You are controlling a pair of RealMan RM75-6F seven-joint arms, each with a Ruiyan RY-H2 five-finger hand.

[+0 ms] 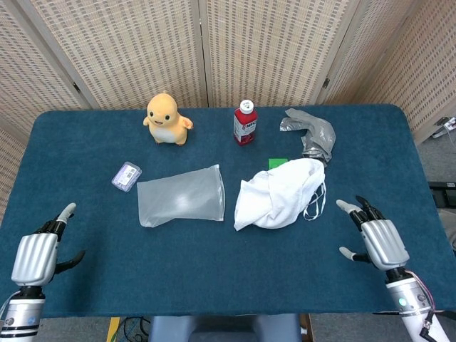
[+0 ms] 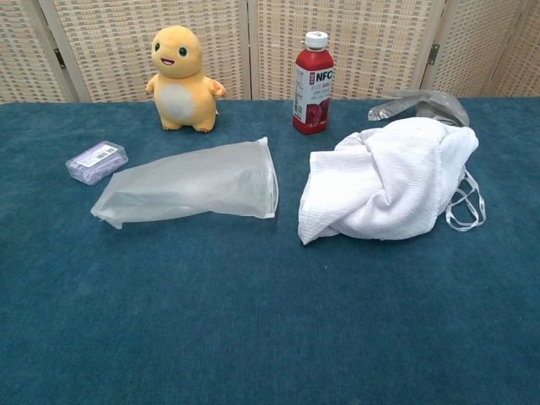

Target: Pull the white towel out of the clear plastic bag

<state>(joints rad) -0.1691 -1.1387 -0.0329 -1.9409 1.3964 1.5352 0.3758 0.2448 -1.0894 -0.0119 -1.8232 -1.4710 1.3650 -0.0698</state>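
Towel (image 2: 392,181) lies crumpled in a white heap on the blue tabletop (image 2: 253,321), fully outside the clear plastic bag (image 2: 190,183), which lies flat and empty just to its left with its open mouth facing the cloth. Both hands hover near the front corners, well apart from everything: the left hand (image 1: 34,253) and the right hand (image 1: 379,237) each hold nothing, fingers spread. Behind stand a yellow plush toy (image 2: 180,78) and a red juice bottle (image 2: 313,83); a small purple packet (image 2: 97,162) lies left of the bag, and crumpled grey plastic (image 2: 422,105) sits behind the towel.
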